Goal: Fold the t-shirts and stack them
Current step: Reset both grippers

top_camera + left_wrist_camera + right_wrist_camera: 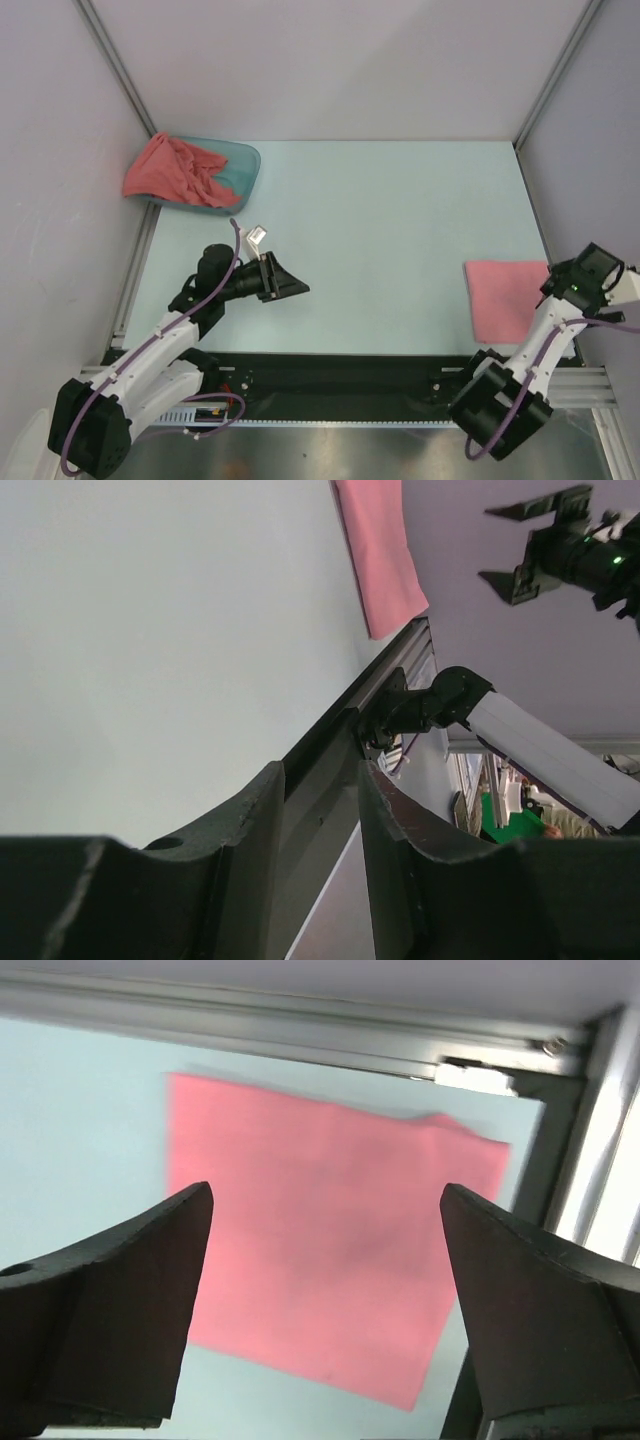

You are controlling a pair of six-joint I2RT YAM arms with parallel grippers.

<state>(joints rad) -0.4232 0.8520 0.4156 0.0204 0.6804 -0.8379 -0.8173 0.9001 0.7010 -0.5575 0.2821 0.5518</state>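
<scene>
There are two t-shirts. The salmon-pink t-shirt [503,300] lies folded into a flat rectangle at the desk's [400,220] right edge, towards the near right corner. The coral-red t-shirt [172,170] sits crumpled in the single teal tub [243,162] at the far left corner, spilling over the tub's left rim and covering most of it.

There are two arms. The left gripper [298,289] hangs over bare desk in the near left part, well apart from both shirts. Its wrist camera shows the jaws narrow with a slim gap, nothing between them. The right gripper [588,272] is above the right side of the salmon-pink t-shirt. In its wrist view the jaws stand wide with the folded cloth filling the space below them. The fingers [130,1290] do not touch the cloth.

From above, the right arm covers the folded shirt's right border, and the right fingertips are not visible there. In the left wrist view only a strip of the salmon-pink t-shirt [380,550] shows, cut off by the top edge. The folded shirt looks slightly blurred in the right wrist view.
</scene>
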